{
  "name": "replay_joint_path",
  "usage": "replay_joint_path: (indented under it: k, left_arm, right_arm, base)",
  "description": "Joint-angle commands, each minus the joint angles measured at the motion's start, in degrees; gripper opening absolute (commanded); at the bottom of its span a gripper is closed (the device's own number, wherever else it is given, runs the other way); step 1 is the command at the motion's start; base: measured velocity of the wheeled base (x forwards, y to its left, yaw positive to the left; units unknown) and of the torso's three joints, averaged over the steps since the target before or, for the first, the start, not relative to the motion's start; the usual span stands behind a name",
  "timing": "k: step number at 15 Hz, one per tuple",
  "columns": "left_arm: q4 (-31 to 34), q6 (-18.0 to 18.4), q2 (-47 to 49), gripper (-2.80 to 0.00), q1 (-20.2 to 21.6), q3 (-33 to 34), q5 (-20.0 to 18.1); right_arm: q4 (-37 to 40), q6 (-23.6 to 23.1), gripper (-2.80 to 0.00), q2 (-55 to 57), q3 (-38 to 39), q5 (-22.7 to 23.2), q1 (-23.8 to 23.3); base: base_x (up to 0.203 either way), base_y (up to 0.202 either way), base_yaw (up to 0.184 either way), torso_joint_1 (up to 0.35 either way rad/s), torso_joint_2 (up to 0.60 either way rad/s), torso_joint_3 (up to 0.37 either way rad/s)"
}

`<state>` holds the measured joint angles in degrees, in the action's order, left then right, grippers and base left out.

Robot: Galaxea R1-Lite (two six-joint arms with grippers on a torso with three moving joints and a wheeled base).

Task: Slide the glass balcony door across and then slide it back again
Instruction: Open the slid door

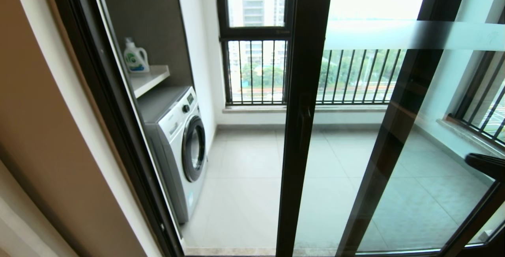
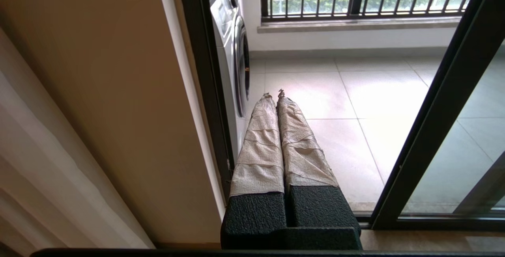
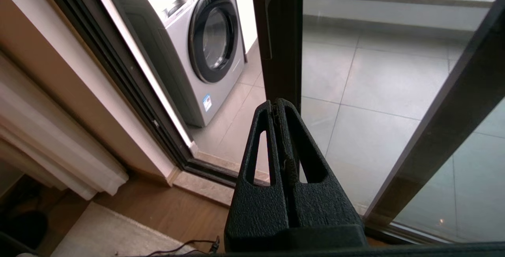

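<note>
Door half open, both grippers pressed together and empty.

I count one glass balcony door [image 1: 311,91], its dark stile standing about mid-opening with one small handle [image 1: 305,125] on it, and its frosted band [image 1: 367,35] running rightward; I cannot read any writing on that band. A second dark-framed panel [image 1: 398,131] overlaps behind it. On the balcony I see one washing machine [image 1: 179,146], its sticker illegible, and one detergent bottle [image 1: 135,56] on one shelf [image 1: 150,79], label unreadable. My left gripper [image 2: 275,93], fingers wrapped in tape, points at the open gap; my right gripper [image 3: 275,105] sits just before the door's stile.
</note>
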<state>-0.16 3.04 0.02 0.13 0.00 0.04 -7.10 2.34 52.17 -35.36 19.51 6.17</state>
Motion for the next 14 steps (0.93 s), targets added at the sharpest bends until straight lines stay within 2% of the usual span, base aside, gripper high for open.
replay_joint_path:
  k: [1,4,6,8,11,14]
  left_arm:
    - [0.0,0.0,0.2,-2.8,0.0,0.0,0.0]
    - [0.0,0.0,0.2,-2.8,0.0,0.0,0.0]
    - [0.0,0.0,0.2,-2.8,0.0,0.0,0.0]
    - [0.0,0.0,0.2,-2.8,0.0,0.0,0.0]
    - [0.0,0.0,0.2,-2.8,0.0,0.0,0.0]
    - [0.0,0.0,0.2,-2.8,0.0,0.0,0.0]
  right_arm:
    - [-5.9,-0.1,-2.8,21.3,-4.8,-2.7,6.7]
    - [-18.0,-0.5,-2.8,36.2,-9.2,-14.3,17.4]
    - [-22.9,-2.3,-2.8,43.9,-13.5,-19.7,21.6]
    - [-24.3,-3.4,-2.8,49.9,-19.0,-22.8,23.5]
    - [-24.9,-3.8,-2.8,58.2,-27.3,-30.2,25.6]
    - [-23.5,-3.8,-2.8,64.8,-35.0,-33.3,26.0]
  base:
    - [0.0,0.0,0.0,0.0,0.0,0.0]
    - [0.0,0.0,0.0,0.0,0.0,0.0]
    - [0.0,0.0,0.0,0.0,0.0,0.0]
    - [0.0,0.0,0.0,0.0,0.0,0.0]
    - [0.0,0.0,0.0,0.0,0.0,0.0]
    - [0.0,0.0,0.0,0.0,0.0,0.0]
